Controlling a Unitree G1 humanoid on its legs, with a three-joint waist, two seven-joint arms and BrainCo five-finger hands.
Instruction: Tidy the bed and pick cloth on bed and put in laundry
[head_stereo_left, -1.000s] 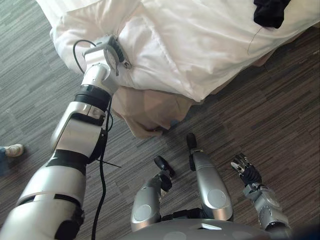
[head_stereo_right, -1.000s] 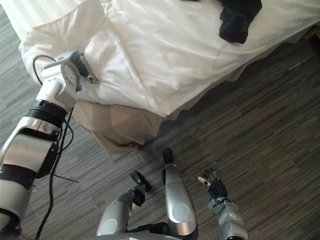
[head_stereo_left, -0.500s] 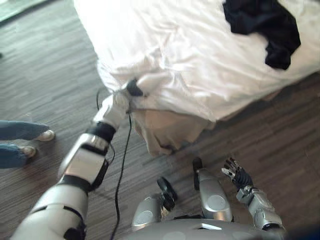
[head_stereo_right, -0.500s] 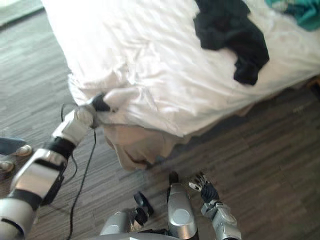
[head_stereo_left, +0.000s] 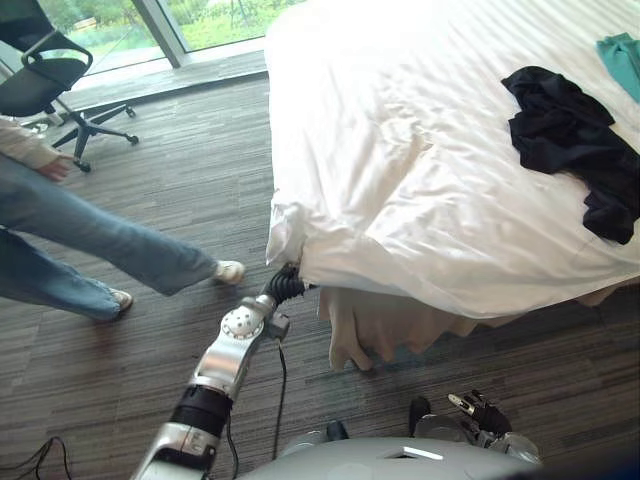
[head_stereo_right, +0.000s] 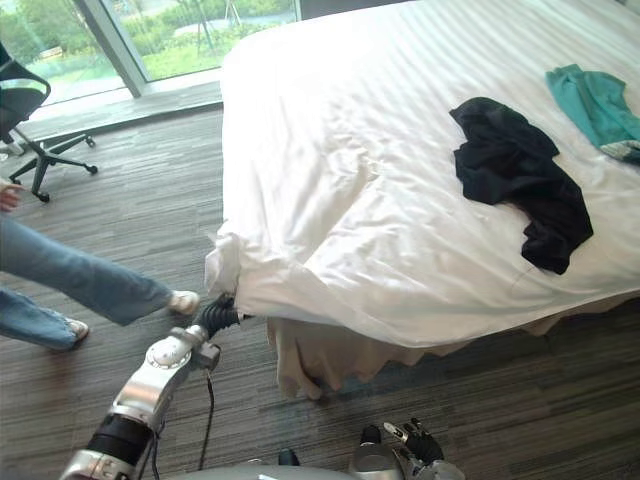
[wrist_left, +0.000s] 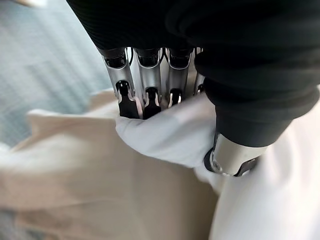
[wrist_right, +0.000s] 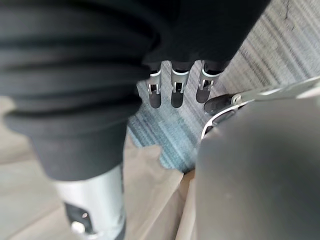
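Fingers (wrist_left: 127, 102) of the left hand (head_stereo_left: 283, 288) are partly bent, apart from the thumb, and we see them pinching a fold of the white duvet (head_stereo_left: 420, 150) at the bed's near left corner. That corner bunches into a soft, creased point aimed down toward the grey striped carpet (head_stereo_left: 180, 180). Under it hangs a beige bed skirt (head_stereo_right: 310, 355), matte and loosely pleated.

The black cloth (head_stereo_left: 570, 140) lies crumpled on the duvet, well right of the hand. Its long axis runs diagonally, from the bed's middle down to a narrower tail near the right-hand edge. A teal cloth (head_stereo_right: 592, 100) sits beyond it, apart.

Compared with a second ago our head view has swung up, so the whole picture shifts. We now take in most of the faintly striped bed, a person's jeans-clad legs (head_stereo_left: 110, 245) and a black office chair (head_stereo_left: 45, 75). The left hand keeps its hold on the same corner.

The right hand (head_stereo_left: 480, 412) hangs low by the body, its fingers (wrist_right: 172, 92) straight, side by side, holding nothing.
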